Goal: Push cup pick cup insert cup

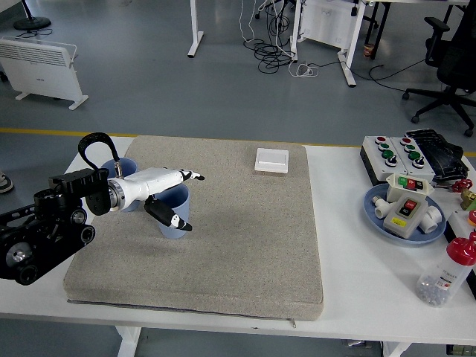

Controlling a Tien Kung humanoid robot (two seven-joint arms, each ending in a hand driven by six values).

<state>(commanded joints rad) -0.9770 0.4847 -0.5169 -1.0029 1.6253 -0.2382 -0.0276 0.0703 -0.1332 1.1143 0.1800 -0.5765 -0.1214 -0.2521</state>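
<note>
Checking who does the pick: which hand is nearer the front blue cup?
Left. The left hand is spread open over the front blue cup, fingers above its rim and thumb down its front. The right hand is not in view.

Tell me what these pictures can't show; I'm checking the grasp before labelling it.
- Head view: left hand covers the near cup; contact unclear.
- Far cup mostly hidden behind the arm.
- Bottle label too small to read.
- Right hand out of frame.
</note>
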